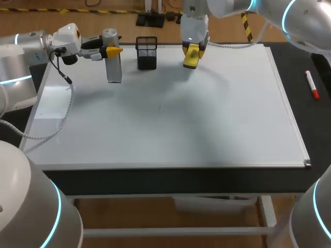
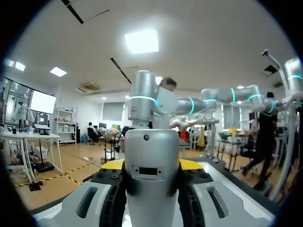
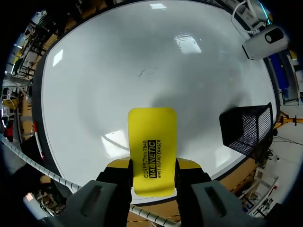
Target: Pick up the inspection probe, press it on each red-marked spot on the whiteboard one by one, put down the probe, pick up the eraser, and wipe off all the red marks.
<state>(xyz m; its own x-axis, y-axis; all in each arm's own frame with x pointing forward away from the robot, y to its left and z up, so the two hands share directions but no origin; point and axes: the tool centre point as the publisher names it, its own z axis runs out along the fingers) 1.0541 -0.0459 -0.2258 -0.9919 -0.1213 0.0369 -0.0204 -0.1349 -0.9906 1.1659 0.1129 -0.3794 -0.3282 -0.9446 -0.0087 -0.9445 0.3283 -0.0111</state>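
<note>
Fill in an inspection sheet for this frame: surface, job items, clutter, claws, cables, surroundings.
Surface: whiteboard, no red marks seen; only a faint speck near its middle.
Job's things: inspection probe upright at the board's far left corner; yellow eraser at the board's far edge.
Clutter: black mesh basket on the far edge, between probe and eraser; red-capped marker on the table right of the board.
Claws: left claw shut on the probe; right claw shut on the eraser.
Cables: grey cable from the left arm lies across the board's left edge.
Surroundings: dark table around the board; wooden floor with yellow-black tape and a busy lab beyond.
</note>
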